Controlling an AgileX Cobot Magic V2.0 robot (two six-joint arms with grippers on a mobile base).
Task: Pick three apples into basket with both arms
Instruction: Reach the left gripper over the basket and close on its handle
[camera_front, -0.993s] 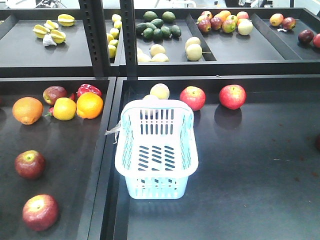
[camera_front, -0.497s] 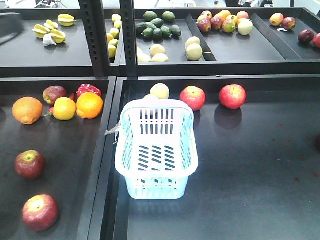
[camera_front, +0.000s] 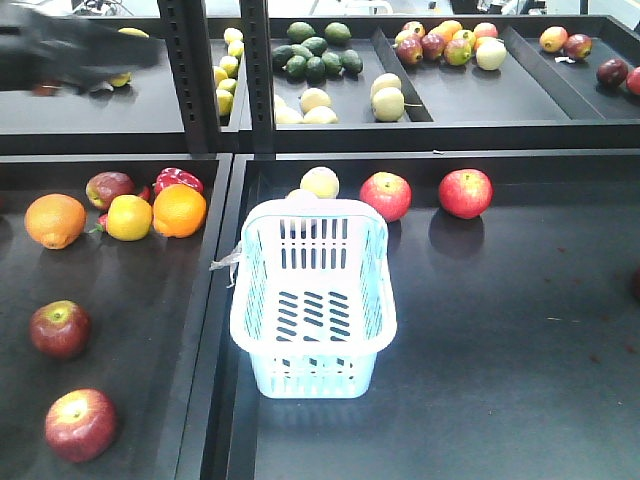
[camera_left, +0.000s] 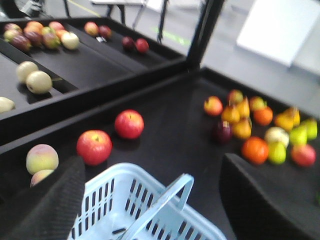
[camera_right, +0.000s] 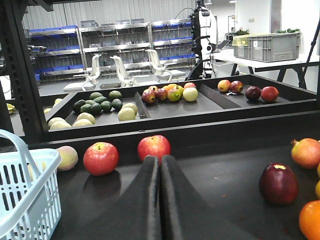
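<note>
- Pale blue-white slotted plastic basket (camera_front: 315, 372): empty, on black surface (camera_front: 500, 380).
- Dark red round apples (camera_front: 60, 329): on the surface to its left; none yet loaded.
- Left hand (camera_left: 150, 165) spread open; right hand (camera_right: 160, 162) closed, empty.

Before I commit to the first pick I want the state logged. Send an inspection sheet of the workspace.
Surface: black trays, split by a divider left of the basket.
Job's things: basket upright, empty; three dark red apples in the left tray, none in the basket.
Clutter: two oranges and a yellow fruit in the left tray; two brighter red apples and a pale fruit behind the basket.
Grippers: left gripper open, empty; right gripper shut, nothing between the fingers.
Cables: some in the background, beyond the shelves.
Surroundings: upper shelf with avocados and mixed fruit; racking and chairs beyond.
</note>
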